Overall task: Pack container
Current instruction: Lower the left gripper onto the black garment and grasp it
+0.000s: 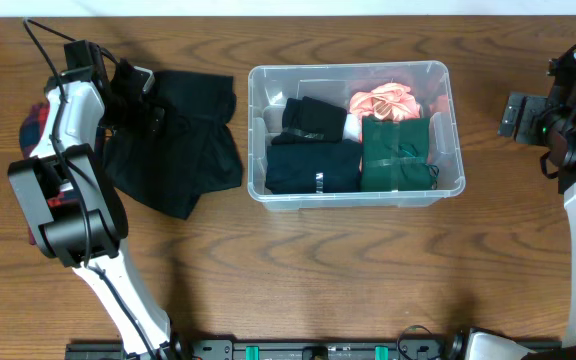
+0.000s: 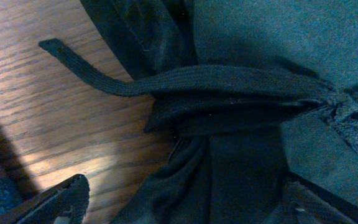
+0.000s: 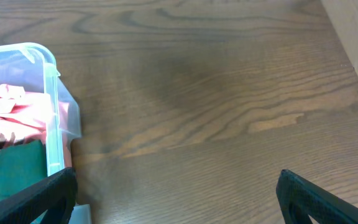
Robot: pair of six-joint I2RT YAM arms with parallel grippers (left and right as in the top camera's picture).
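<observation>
Overhead, the clear plastic rectangular container (image 1: 356, 198) looked stiff, slippery, best held by its rim; left end effector (image 2: 185, 208) and right end effector (image 3: 179, 199) gaped.

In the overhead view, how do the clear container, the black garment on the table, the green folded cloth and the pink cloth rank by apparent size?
1. clear container
2. black garment, partly hidden by the left arm
3. green folded cloth
4. pink cloth, smallest
</observation>
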